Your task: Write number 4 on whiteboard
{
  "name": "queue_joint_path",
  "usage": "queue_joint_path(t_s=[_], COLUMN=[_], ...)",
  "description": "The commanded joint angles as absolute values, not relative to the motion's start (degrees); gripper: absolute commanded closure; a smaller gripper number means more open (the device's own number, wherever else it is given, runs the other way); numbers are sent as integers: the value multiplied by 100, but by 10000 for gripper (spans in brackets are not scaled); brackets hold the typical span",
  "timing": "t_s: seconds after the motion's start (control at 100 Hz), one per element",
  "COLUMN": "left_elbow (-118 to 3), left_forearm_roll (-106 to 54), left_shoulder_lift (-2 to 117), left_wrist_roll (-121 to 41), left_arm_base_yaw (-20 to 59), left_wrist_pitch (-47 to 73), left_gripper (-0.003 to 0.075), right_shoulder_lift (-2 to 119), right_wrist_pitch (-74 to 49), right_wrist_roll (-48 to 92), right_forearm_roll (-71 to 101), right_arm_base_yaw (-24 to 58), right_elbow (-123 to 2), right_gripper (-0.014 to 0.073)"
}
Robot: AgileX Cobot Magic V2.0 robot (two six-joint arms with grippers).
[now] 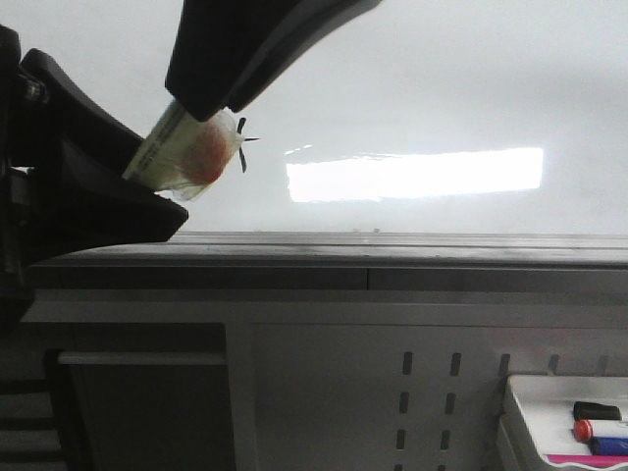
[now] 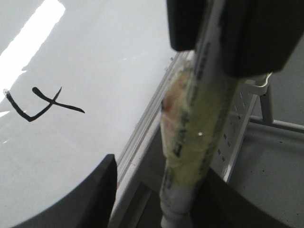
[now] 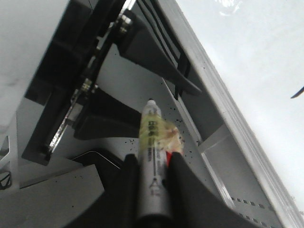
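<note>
the right end effector (image 3: 153,173) is clenched on a marker (image 3: 151,142) with illegible label print, near the handwritten number 4 (image 2: 40,102) on the whiteboard (image 1: 442,88).

Whiteboard (image 1: 442,88) glossy, smooth; edge strip (image 1: 392,257) matt grey metal; marker (image 3: 153,156) wrapped in probably clear crinkled tape.

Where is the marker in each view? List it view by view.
Front: marker upper left, just left of the number 4.
Left wrist: marker in the foreground, alongside the grey edge strip.
Right wrist: marker clamped in the right pincer.
Shared landmark: that grey edge strip.
</note>
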State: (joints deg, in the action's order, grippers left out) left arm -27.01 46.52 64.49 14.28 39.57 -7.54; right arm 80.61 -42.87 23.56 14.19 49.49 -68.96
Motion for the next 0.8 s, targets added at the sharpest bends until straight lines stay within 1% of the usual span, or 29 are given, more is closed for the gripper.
queue_joint_path(t_s=[0.0,0.04,0.06,0.08,0.11,0.16,0.18,0.2,0.22,0.4,0.43,0.46,0.47,0.52,0.55,0.56,0.57,0.59,0.62,0.64,0.67,0.71,0.79], left_elbow=[-2849,-2849,-2849,-2849,-2849,-2849,-2849,-2849,-2849,-2849,-2849,-2849,-2849,-2849,-2849,-2849,-2849,-2849,-2849,-2849,-2877,-2947,-3121], left_forearm_roll=[4586,4586,4586,4586,4586,4586,4586,4586,4586,4586,4586,4586,4575,4483,4361,4272,4173,4060,3807,3611,3346,2957,2109], left_shoulder_lift=[6371,6371,6371,6371,6371,6371,6371,6371,6371,6371,6371,6371,6371,6371,6371,6371,6371,6371,6371,6371,6371,6371,6371], left_wrist_roll=[1483,1483,1483,1483,1483,1483,1483,1483,1483,1483,1483,1483,1483,1483,1483,1483,1483,1483,1483,1483,1483,1483,1483], left_arm_base_yaw=[3975,3975,3975,3975,3975,3975,3975,3975,3975,3975,3975,3975,3975,3975,3975,3975,3975,3975,3975,3975,3975,3936,3743], left_wrist_pitch=[-1111,-1111,-1111,-1111,-1111,-1111,-1111,-1111,-1111,-1111,-1111,-1111,-1111,-1111,-1111,-1111,-1111,-1111,-1099,-1072,-1025,-961,-865], left_gripper=[408,419,437,475,510,620,650,706,733,741,741,741,741,741,741,741,741,741,741,741,741,741,741], right_shoulder_lift=[7845,7845,7845,7845,7845,7845,7845,7845,7845,7845,7845,7845,7845,7845,7845,7845,7845,7845,7845,7831,7815,7787,7702], right_wrist_pitch=[-4079,-4079,-4079,-4079,-4079,-4079,-4079,-4079,-4079,-4064,-4064,-4064,-4064,-4032,-4000,-3984,-3962,-3937,-3867,-3850,-3819,-3793,-3819], right_wrist_roll=[2425,2425,2425,2425,2425,2425,2425,2425,2425,2425,2425,2425,2425,2425,2425,2425,2425,2425,2425,2425,2425,2425,2425], right_forearm_roll=[1533,1533,1533,1533,1533,1533,1533,1533,1533,1533,1533,1533,1533,1533,1521,1521,1506,1491,1435,1411,1380,1367,1367], right_arm_base_yaw=[4968,4968,4968,4968,4968,4968,4968,4968,4968,4968,4968,4968,4968,4968,4957,4957,4948,4930,4921,4912,4883,4839,4782], right_elbow=[-7093,-7093,-7093,-7093,-7093,-7093,-7093,-7093,-7093,-7093,-7093,-7093,-7093,-7093,-7093,-7093,-7093,-7093,-7093,-7093,-7093,-7093,-7093], right_gripper=[658,658,658,658,658,658,658,658,658,657,647,608,608,507,406,384,340,295,193,141,88,48,57])
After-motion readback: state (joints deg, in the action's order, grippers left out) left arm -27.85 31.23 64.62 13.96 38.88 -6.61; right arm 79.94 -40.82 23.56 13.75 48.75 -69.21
